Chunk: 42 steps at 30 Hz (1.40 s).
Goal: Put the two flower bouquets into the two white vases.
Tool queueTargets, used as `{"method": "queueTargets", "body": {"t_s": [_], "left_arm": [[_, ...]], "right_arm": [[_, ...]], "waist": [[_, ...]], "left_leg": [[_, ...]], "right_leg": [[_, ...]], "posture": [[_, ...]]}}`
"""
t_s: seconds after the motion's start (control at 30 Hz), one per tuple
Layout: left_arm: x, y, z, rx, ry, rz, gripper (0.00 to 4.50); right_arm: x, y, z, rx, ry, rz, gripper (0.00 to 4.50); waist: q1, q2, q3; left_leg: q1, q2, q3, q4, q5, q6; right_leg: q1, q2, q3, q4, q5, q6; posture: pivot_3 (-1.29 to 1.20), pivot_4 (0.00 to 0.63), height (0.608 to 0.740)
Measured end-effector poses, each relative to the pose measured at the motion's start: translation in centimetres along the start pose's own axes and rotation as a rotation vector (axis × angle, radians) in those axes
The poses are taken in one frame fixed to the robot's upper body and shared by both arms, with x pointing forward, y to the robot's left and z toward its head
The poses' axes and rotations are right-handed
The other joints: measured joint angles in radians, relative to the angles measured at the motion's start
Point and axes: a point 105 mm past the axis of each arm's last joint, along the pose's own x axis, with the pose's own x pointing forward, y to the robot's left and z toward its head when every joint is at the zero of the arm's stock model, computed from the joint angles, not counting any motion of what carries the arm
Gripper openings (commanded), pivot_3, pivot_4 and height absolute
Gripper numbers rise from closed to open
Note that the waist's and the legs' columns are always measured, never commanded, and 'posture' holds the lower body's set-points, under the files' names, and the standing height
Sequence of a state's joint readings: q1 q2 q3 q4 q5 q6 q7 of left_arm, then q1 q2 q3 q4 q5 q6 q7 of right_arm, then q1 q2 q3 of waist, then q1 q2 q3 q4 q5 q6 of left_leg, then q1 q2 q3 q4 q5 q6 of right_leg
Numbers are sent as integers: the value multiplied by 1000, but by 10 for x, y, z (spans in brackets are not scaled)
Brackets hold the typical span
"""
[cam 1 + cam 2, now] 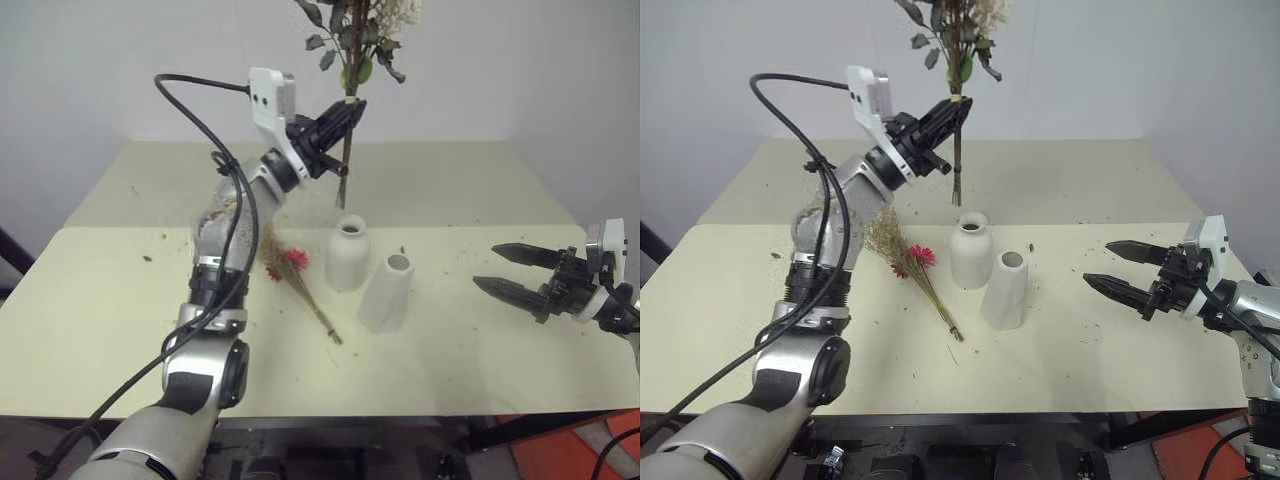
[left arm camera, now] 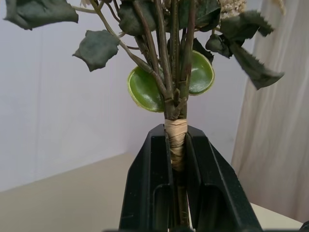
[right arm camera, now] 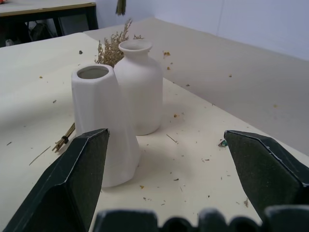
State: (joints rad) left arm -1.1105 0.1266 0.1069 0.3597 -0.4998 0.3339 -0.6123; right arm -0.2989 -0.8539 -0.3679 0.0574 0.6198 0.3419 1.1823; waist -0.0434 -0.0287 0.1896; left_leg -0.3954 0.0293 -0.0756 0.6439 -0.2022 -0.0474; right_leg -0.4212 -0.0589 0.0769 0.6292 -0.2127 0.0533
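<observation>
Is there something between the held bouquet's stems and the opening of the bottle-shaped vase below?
Nothing visible. The left gripper holds the rose bouquet upright, stem ends in open air above the bottle vase. The cone vase and the grass bouquet are off to the sides.

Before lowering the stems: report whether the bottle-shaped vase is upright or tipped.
Upright: the bottle-shaped vase stands on its base on the table, mouth facing up.

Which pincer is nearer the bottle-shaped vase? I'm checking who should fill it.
Left. The left pincer holds the rose bouquet just above the bottle-shaped vase; the right pincer waits open, far to its side.
</observation>
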Motion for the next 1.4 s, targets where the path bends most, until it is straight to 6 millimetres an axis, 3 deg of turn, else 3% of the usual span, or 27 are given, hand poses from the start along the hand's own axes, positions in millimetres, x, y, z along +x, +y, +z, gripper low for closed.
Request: {"method": "queueTargets", "body": {"t_s": [0.37,0.83,1.1,1.4], "left_arm": [[-6,3,-36,27,57,25,127],[-4,0,-50,25,69,27,127],[-22,-1,-77,93,95,49,127],[-36,-2,-88,100,159,28,3023]], "right_arm": [[3,4,6,-5,-19,19,4500],[6,7,10,-17,-28,33,4500],[6,7,10,-17,-32,28,4500],[9,7,11,-19,-36,35,4500]], "waist": [[1,0,0],[0,0,0],[1,0,0],[-1,0,0]], "left_leg": [[0,0,0,0,0,0],[0,0,0,0,0,0],[1,0,0,0,0,0],[1,0,0,0,0,0]], "right_leg": [[0,0,0,0,0,0],[0,0,1,0,0,0],[0,0,1,0,0,0],[0,0,1,1,0,0]], "posture": [[0,150,740],[0,150,740],[0,150,740],[0,150,740]]}}
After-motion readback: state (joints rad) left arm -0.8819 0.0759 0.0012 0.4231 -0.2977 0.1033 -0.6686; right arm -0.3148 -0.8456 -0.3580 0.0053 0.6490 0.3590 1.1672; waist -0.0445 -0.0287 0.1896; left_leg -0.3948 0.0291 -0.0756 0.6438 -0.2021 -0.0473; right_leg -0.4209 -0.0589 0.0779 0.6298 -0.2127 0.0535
